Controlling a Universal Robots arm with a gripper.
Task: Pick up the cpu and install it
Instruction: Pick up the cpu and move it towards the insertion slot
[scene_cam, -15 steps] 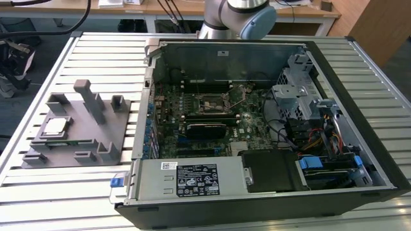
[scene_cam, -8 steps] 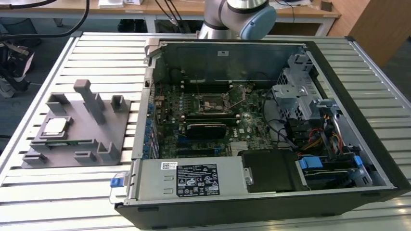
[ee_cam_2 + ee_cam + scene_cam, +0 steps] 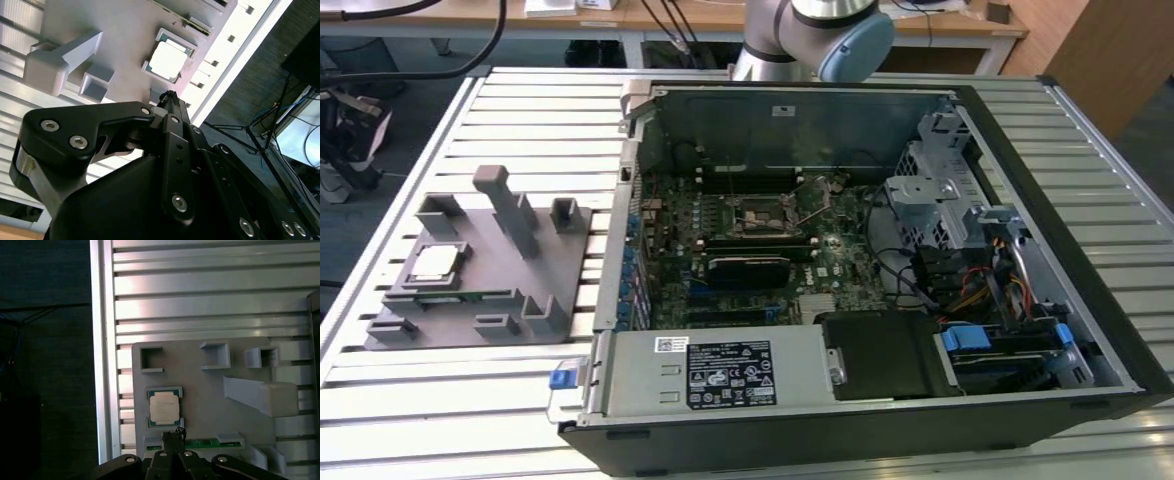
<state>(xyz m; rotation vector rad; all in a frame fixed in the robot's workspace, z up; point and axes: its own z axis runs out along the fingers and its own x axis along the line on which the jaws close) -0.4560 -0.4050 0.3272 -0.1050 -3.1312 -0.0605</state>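
Note:
The cpu (image 3: pixel 434 262) is a small square chip with a silver-grey top, lying flat in a pocket of the grey fixture plate (image 3: pixel 520 275) at the exterior view's left. Both wrist views look down on the cpu (image 3: pixel 167 60) (image 3: pixel 164 407) from above. My gripper (image 3: pixel 173 432) hovers over the plate, apart from the chip, with its tips just beside the chip's edge. In both wrist views the black fingers (image 3: pixel 169 96) meet at the tip with nothing between them. The motherboard socket (image 3: pixel 761 212) sits inside the open computer case.
Grey blocks and a tall post (image 3: pixel 504 205) rise from the fixture plate around the chip. The open case (image 3: pixel 881 260) holds the motherboard, drive cages and cables. The slatted metal table (image 3: pixel 480 400) ends close to the plate, with dark floor (image 3: pixel 45 365) beyond. My arm's base (image 3: pixel 807 35) stands behind the case.

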